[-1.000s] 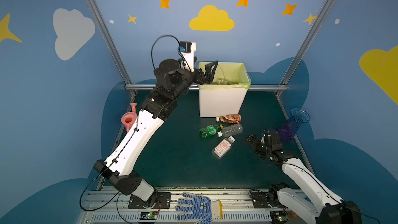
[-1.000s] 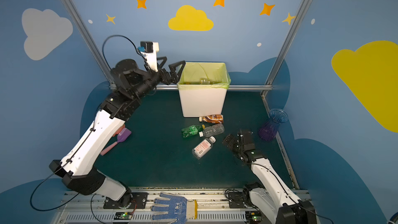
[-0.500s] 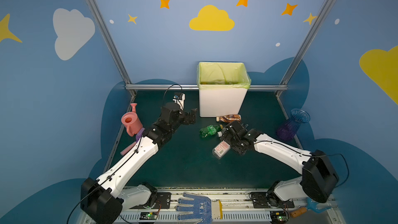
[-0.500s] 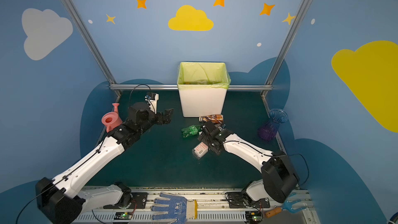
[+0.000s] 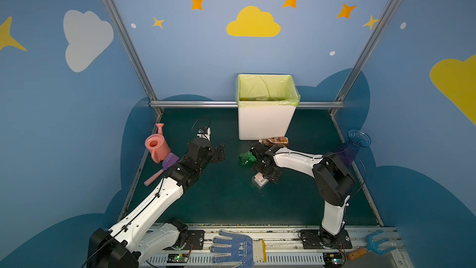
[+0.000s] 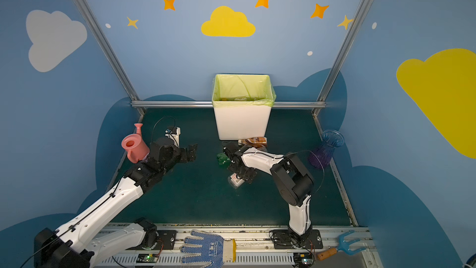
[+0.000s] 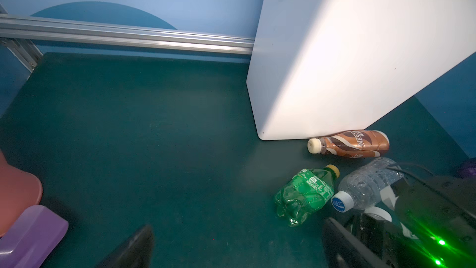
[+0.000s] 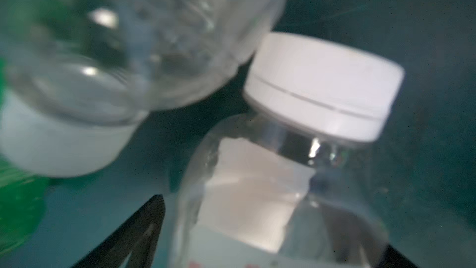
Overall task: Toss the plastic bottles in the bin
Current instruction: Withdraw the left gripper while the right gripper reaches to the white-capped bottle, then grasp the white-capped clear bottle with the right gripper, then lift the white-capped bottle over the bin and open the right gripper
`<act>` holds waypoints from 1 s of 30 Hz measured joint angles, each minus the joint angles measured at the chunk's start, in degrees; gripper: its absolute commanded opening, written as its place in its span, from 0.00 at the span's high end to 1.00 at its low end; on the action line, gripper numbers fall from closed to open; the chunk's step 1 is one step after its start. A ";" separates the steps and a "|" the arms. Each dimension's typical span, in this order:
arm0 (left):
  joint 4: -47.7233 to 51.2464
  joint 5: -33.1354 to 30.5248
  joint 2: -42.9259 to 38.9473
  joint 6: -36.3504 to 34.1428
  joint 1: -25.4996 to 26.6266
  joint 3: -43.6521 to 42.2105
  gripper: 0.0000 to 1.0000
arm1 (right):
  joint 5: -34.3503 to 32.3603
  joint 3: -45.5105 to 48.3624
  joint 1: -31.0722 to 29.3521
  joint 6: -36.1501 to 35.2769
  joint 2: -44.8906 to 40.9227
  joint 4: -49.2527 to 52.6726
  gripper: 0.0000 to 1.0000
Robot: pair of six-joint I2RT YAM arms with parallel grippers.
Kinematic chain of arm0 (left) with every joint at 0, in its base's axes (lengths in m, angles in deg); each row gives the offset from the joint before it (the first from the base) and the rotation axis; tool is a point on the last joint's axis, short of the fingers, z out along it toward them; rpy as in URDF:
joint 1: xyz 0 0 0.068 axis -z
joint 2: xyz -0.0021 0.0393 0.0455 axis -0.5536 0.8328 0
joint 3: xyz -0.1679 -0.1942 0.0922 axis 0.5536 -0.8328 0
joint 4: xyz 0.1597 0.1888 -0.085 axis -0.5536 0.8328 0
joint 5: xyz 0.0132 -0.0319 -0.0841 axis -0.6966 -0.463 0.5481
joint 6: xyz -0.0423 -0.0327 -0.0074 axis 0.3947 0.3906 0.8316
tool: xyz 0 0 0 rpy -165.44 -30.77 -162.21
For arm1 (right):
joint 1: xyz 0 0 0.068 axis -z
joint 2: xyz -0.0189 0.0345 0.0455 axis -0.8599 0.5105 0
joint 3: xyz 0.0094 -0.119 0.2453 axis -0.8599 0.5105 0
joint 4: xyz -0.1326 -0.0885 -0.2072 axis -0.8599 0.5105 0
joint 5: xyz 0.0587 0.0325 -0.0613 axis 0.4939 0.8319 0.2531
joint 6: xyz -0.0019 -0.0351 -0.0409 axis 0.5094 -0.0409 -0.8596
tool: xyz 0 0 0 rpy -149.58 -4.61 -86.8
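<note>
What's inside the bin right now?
A yellow-green liner lines the bin. A few pale shapes, likely bottles, show just above its front rim. The front wall hides the rest, so no count.

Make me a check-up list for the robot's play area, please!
Surface: green mat, no spills seen.
Job's things: bin, lined, upright; brown bottle lying at its base; green bottle, blue-capped clear bottle, white-capped bottle lying on the mat.
Clutter: pink watering can, purple scoop, vase, glove, blue rake.
Grippers: left gripper open, empty; right gripper, jaws astride white-capped bottle, grip unclear.
Cables: looped cable at left wrist; none snagged.
Surroundings: blue walls, cloud sticker; metal rail.
</note>
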 measured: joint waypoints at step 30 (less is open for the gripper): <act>-1.22 3.63 13.88 3.93 -0.37 3.08 0.00 | -15.67 -21.66 0.90 -53.07 -38.47 -13.38 0.41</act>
